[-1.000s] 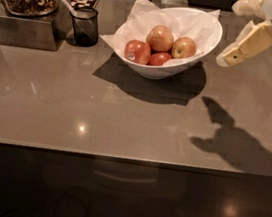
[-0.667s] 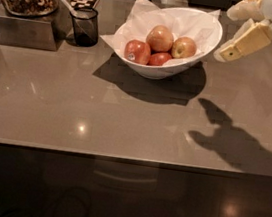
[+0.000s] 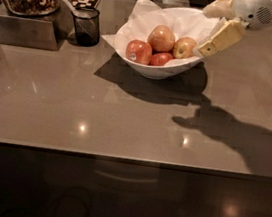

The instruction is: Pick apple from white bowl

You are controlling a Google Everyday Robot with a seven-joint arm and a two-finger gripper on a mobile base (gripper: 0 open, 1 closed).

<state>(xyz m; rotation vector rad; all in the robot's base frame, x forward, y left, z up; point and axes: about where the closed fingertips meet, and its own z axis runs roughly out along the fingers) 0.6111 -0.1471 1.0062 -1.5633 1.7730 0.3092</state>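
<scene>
At the bowl's (image 3: 153,72) three o'clock rim hangs the gripper (image 3: 204,32). Its two cream fingers are spread apart with nothing between them. One fingertip is over the paper (image 3: 144,12) liner and the other is down at the rim, though I cannot tell if it touches.

The apple (image 3: 185,47) lies inside the bowl on that same three o'clock side, nearest the gripper. It leans on the liner, with the pink-red apple (image 3: 162,37) touching it at ten o'clock and a small red apple (image 3: 161,59) at seven. The stickered apple (image 3: 139,51) sits across at the bowl's nine o'clock. The spread jaws look set to straddle the yellow fruit, which rides high in the heap, so it should lift without dragging its neighbours.

The tight spots are the slanted rim beside the lower finger and the paper standing tall from ten to twelve o'clock, which could snag. The best way out is probably upward or toward three o'clock, where the counter (image 3: 125,114) carries only shadow. The cup (image 3: 86,27) stands well apart at nine o'clock, and the counter's front edge is far off at six.
</scene>
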